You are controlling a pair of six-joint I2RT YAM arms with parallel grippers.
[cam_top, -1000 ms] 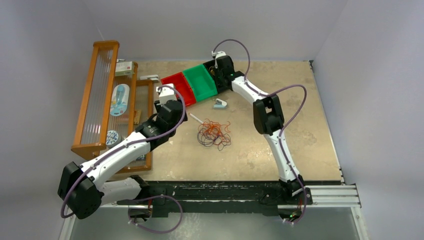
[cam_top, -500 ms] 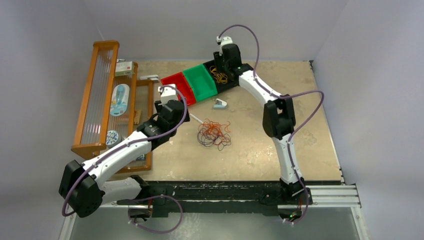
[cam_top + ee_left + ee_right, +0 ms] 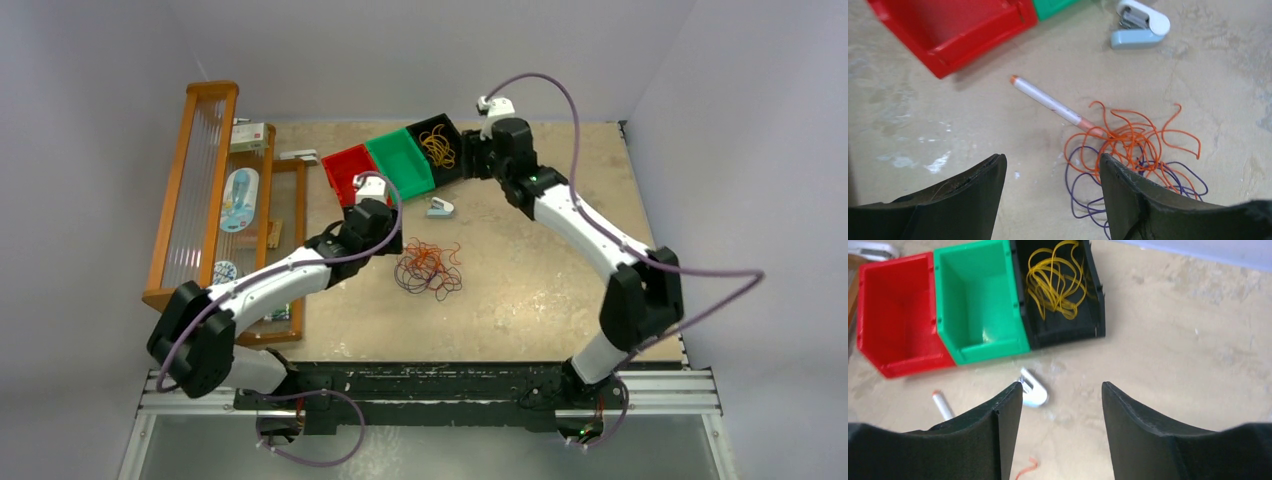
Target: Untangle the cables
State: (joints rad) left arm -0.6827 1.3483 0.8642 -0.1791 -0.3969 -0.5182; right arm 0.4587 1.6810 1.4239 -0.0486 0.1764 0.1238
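We see the left gripper (image 3: 1050,162) spread wide and empty, just short of the orange and purple cables (image 3: 1133,150) heaped in the middle of the table (image 3: 520,300), with a pen (image 3: 1048,100) touching them. Farther on, the right gripper (image 3: 1062,390) hangs released and empty. A yellow cable (image 3: 1058,282) lies in the black bin (image 3: 1068,337) by the far edge.
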